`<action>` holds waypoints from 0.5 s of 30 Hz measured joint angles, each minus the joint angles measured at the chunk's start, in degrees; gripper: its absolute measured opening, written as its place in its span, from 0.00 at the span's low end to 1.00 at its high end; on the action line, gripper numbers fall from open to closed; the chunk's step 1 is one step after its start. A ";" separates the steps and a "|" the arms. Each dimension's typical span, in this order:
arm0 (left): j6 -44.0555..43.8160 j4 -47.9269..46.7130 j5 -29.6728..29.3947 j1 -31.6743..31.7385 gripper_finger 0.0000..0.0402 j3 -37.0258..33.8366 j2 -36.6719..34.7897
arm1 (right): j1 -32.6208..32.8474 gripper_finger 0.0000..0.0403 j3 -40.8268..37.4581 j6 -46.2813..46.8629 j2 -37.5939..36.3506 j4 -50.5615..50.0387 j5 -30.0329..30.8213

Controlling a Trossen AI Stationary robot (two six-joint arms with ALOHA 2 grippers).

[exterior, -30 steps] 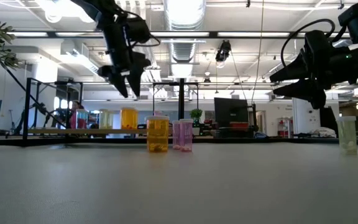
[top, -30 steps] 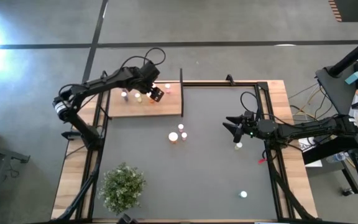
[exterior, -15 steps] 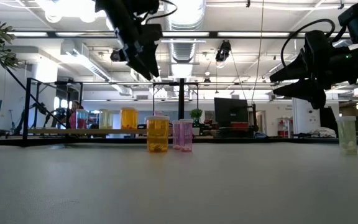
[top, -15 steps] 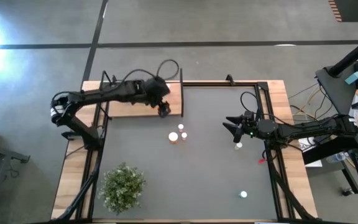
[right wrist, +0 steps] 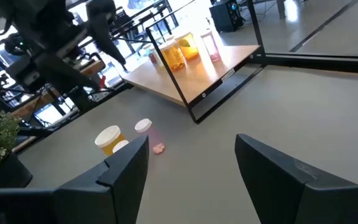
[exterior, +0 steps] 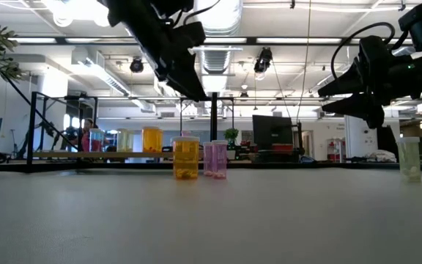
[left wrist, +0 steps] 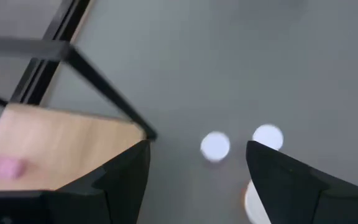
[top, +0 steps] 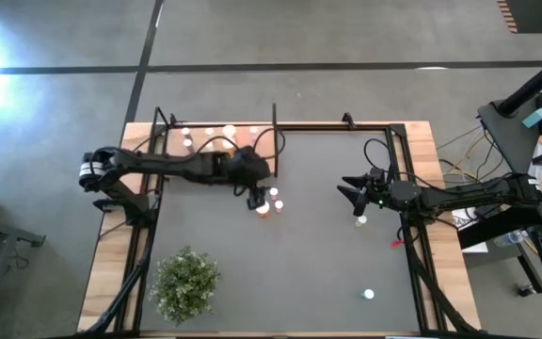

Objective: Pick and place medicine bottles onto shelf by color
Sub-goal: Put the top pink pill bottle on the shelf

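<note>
Three medicine bottles stand in a group at the table's middle: a larger orange one (top: 263, 209) (exterior: 186, 158) and two small pink ones (top: 278, 202) (exterior: 215, 160). My left gripper (top: 255, 193) (left wrist: 197, 180) hovers open just above them, slanting down, with nothing between its fingers. Their white caps (left wrist: 215, 146) show past its fingers. The light-wood shelf (top: 182, 162) at the far left carries several bottles (top: 208, 134). My right gripper (top: 351, 193) (right wrist: 191, 174) waits open at the table's right, beside a pale yellow-green bottle (top: 360, 220).
A green bushy plant (top: 184, 282) stands at the near left corner. One more white-capped bottle (top: 369, 294) stands alone near the near right edge. Black upright rods (top: 274, 141) rise at the shelf's right edge, close behind my left gripper.
My left gripper has swung off the shelf toward the table's near edge and a little right, over the bottle group at the middle. Its wrist has rolled and tipped, and its fingers have stayed open.
</note>
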 joint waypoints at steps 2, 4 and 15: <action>0.03 4.02 -0.02 -0.64 0.62 -2.35 0.00 | 0.00 0.57 0.00 0.00 -0.01 0.00 0.01; 0.03 8.69 -0.02 -1.17 0.62 -4.93 0.02 | 0.02 0.57 0.00 0.00 0.01 0.02 0.01; -0.30 32.35 0.92 -1.55 0.62 -18.50 0.02 | 0.02 0.57 0.00 0.00 0.01 0.07 0.00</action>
